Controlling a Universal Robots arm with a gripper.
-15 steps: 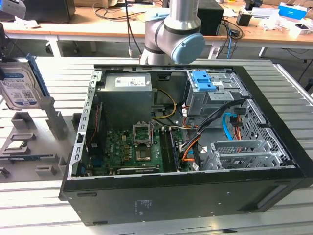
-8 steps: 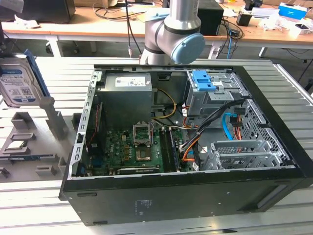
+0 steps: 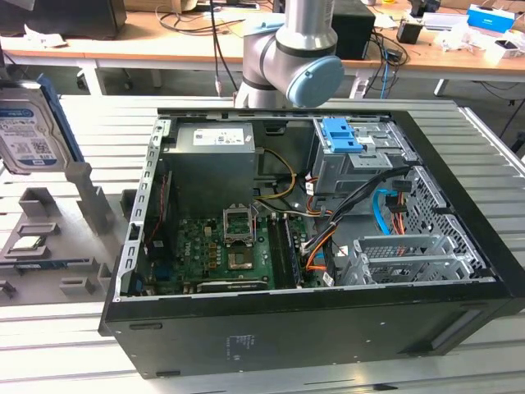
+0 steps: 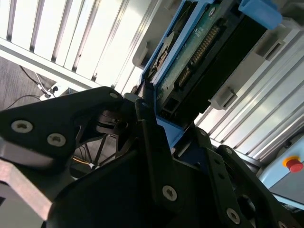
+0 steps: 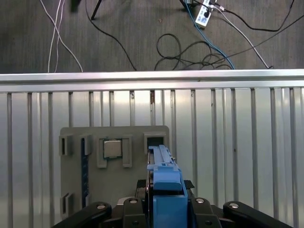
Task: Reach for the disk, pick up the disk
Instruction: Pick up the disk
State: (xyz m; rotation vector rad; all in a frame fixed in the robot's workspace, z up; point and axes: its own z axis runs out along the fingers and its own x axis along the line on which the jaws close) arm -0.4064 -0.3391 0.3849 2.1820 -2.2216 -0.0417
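Evidently the gripper's (image 5: 165, 205) jaws pinch the disk (image 3: 26, 131) by its flat faces, so it hangs upright, clear of the grey holder (image 5: 118, 187).

**Table and its load.** Slatted silver metal table (image 3: 500, 139), with parallel ribs, also seen in the first wrist view (image 5: 237, 142). Directly on it are an open black computer case (image 3: 328, 328), interior facing up, and, just beside it toward the exterior view's left, a flat grey slotted fixture plate (image 3: 61, 226) (image 5: 118, 190).
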